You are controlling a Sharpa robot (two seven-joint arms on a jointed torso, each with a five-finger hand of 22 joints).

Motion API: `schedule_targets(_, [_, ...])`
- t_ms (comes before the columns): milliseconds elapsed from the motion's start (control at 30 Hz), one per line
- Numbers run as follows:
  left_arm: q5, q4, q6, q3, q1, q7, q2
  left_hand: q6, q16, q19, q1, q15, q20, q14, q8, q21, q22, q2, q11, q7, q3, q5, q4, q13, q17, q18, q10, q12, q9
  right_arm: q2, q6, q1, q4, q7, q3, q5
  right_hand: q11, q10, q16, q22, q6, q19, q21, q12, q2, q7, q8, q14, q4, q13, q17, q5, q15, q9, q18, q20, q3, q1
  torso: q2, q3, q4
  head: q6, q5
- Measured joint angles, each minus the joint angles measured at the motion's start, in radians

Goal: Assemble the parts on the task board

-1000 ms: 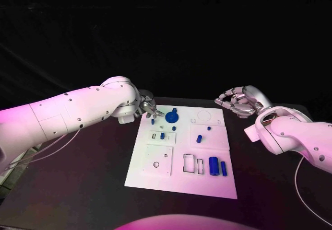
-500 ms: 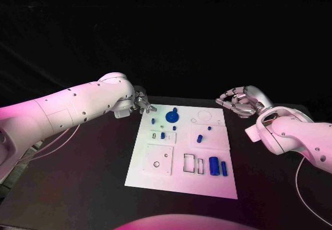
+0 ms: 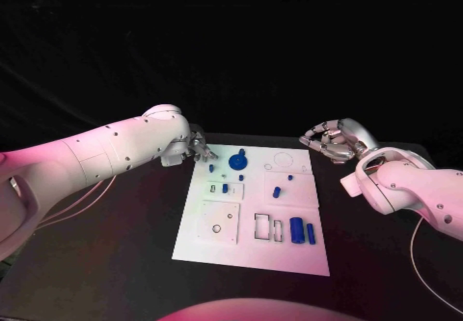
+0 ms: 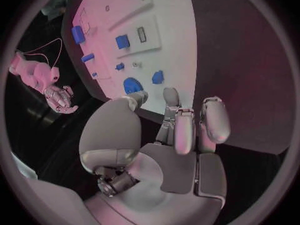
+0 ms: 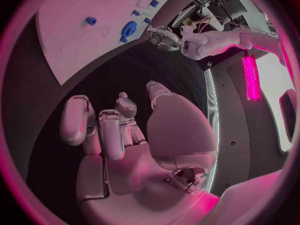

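The task board (image 3: 253, 221) lies in the middle of the black worktop (image 3: 126, 234), long axis running from 6 to 12 o'clock. We see the blue parts spread over it: a round disc part (image 3: 236, 161) near the 12 o'clock end, small pegs (image 3: 276, 192) around the centre, and two blue cylinders (image 3: 302, 231) lying on their sides towards 5 o'clock, beside outlined rectangular slots (image 3: 262, 227).

Our left hand (image 3: 200, 150) hovers at the board's 11 o'clock corner, just beside the disc part; in the left wrist view its fingers (image 4: 187, 130) are apart and extended, holding nothing. Our right hand (image 3: 328, 142) hangs off the board at about 1 o'clock, well apart from any part, fingers (image 5: 100, 127) loosely curled yet separated and also holding nothing.

We judge the step in hand to be the choice and approach of a part at the far end, with no piece gripped at present. The next move likely calls for lowering the left hand over the disc part or a nearby peg, closing the fingers around it squarely, and then carrying it to its matching recess.
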Motion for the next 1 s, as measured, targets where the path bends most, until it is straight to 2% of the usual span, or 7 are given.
schedule_targets(333, [0.005, -0.007, 0.025, -0.006, -0.001, 0.000, 0.008, 0.007, 0.004, 0.004, 0.000, 0.000, 0.004, 0.000, 0.000, 0.000, 0.003, 0.000, -0.002, 0.000, 0.000, 0.000, 0.000, 0.024, 0.000, 0.000, 0.009, 0.018, -0.002, 0.002, 0.000, 0.000, -0.002, 0.002, 0.000, 0.000, 0.000, 0.000, 0.000, 0.000, 0.000, 0.000, 0.000, 0.000, 0.000, 0.000, 0.000, 0.000, 0.000, 0.000, -0.001, 0.006, 0.000, 0.000, 0.000, 0.000, 0.000, 0.000, 0.000, 0.0002, 0.0012, -0.005, -0.001])
schedule_targets(800, [0.017, -0.011, 0.046, -0.013, -0.003, 0.003, 0.013, 0.018, 0.004, 0.004, 0.005, 0.000, 0.003, 0.000, 0.000, 0.000, 0.004, 0.005, -0.002, -0.004, -0.003, 0.000, -0.003, 0.028, 0.000, 0.000, 0.016, 0.023, -0.006, 0.004, 0.002, 0.000, -0.004, 0.004, 0.000, 0.001, 0.000, 0.000, 0.000, 0.000, 0.000, 0.000, 0.000, 0.000, 0.000, 0.000, 0.000, 0.000, 0.000, 0.000, -0.001, 0.006, 0.000, 0.000, 0.000, 0.000, 0.000, 0.000, -0.001, 0.0002, 0.0008, -0.004, 0.003])
schedule_targets(1000, [0.023, -0.011, 0.047, -0.014, -0.003, 0.003, 0.013, 0.025, 0.004, 0.003, 0.036, 0.000, 0.003, 0.000, -0.005, 0.000, 0.005, 0.036, -0.005, -0.004, -0.003, 0.000, -0.003, 0.029, 0.000, 0.000, 0.020, 0.027, -0.012, 0.004, 0.003, 0.000, -0.005, 0.004, 0.000, 0.001, 0.000, 0.000, 0.000, 0.000, 0.000, 0.000, 0.000, 0.000, 0.000, 0.000, 0.000, 0.000, 0.000, 0.000, -0.001, 0.006, 0.000, 0.000, 0.000, 0.000, 0.000, 0.000, -0.001, 0.0002, 0.0004, -0.006, 0.003])
